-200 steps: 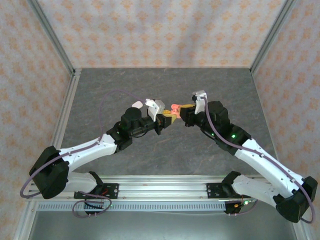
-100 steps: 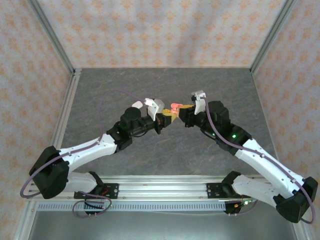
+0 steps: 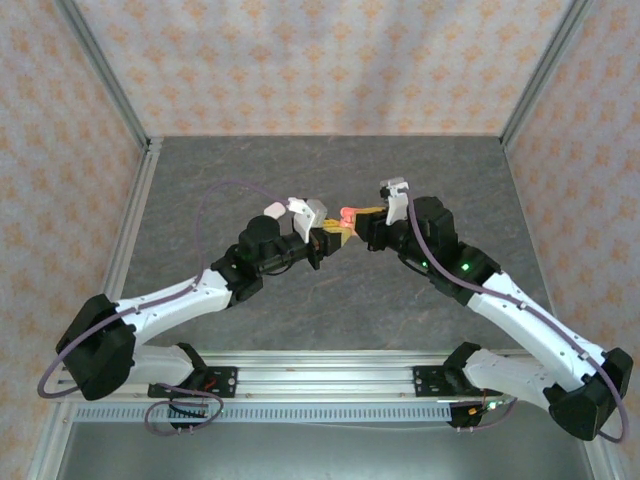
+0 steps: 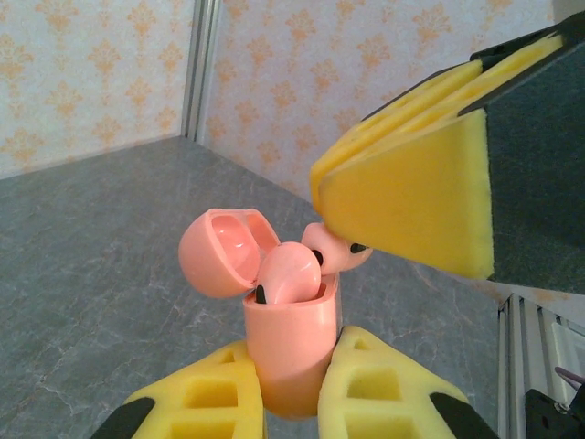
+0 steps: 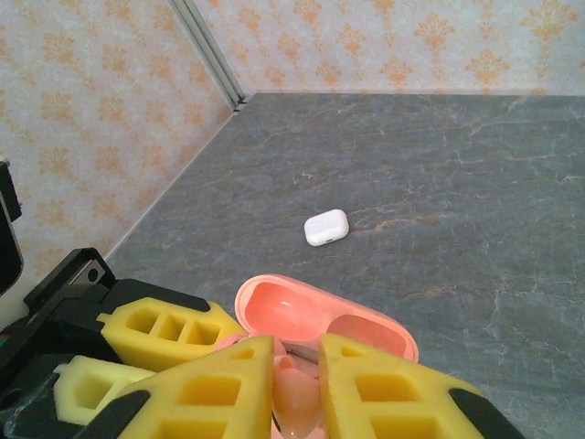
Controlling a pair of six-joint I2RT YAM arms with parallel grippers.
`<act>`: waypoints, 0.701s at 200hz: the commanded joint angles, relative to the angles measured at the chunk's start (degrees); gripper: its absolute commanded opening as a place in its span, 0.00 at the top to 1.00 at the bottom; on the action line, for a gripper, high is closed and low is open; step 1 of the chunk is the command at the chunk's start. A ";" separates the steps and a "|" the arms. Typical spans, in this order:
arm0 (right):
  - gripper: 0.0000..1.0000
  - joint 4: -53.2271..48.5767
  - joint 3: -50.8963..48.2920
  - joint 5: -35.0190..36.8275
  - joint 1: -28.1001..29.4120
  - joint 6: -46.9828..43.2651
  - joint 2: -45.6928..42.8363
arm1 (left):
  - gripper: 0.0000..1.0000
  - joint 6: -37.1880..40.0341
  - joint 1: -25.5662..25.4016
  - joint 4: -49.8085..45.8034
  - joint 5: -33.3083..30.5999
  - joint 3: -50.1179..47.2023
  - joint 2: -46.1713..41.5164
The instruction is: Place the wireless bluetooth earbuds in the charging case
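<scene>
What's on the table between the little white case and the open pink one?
Nothing: in the right wrist view, bare grey tabletop runs from the white case to the pink case.

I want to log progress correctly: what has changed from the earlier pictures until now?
Very little. The right arm edged slightly toward the left arm; the right gripper, shut on a pink earbud, is at the open pink charging case. Nothing was newly grasped or released. The left gripper stays shut on the case, and the white case lies on the table as before.
</scene>
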 commanded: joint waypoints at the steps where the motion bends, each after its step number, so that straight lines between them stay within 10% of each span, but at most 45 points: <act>1: 0.79 -2.38 1.59 -2.75 0.12 1.31 1.10 | 1.00 -0.39 -0.39 6.60 1.72 -0.36 -2.97; 140: 0.79 -0.14 1.32 -8.88 -1.11 7.22 4.31 | 1.00 -0.17 -0.32 5.84 0.15 -2.16 -6.68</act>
